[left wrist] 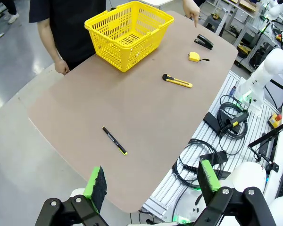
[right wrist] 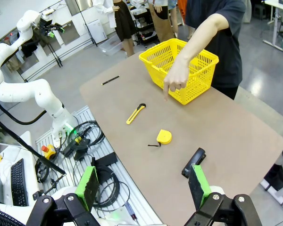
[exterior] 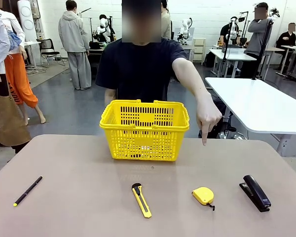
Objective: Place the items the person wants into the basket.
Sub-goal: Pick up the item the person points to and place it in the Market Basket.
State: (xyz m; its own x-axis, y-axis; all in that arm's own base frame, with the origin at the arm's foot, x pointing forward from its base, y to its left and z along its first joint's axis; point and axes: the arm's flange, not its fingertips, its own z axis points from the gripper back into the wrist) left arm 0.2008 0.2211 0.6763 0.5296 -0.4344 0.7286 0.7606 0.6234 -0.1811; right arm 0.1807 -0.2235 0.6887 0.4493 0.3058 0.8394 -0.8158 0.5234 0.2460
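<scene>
Across the table in the front view, the basket [exterior: 143, 143] stands at the far middle. The utility knife [exterior: 141, 200] and tape measure [exterior: 203, 196] lie apart on the near part. The person's hand [exterior: 207, 116] points one finger down, arm stretched out beside the basket.

From the left wrist, the left gripper [left wrist: 152, 178] is wide open and empty, well apart from knife, tape measure and basket.

From the right wrist, the right gripper [right wrist: 144, 184] is likewise spread and empty. The stapler lies nearest it, with the knife and basket farther off.
</scene>
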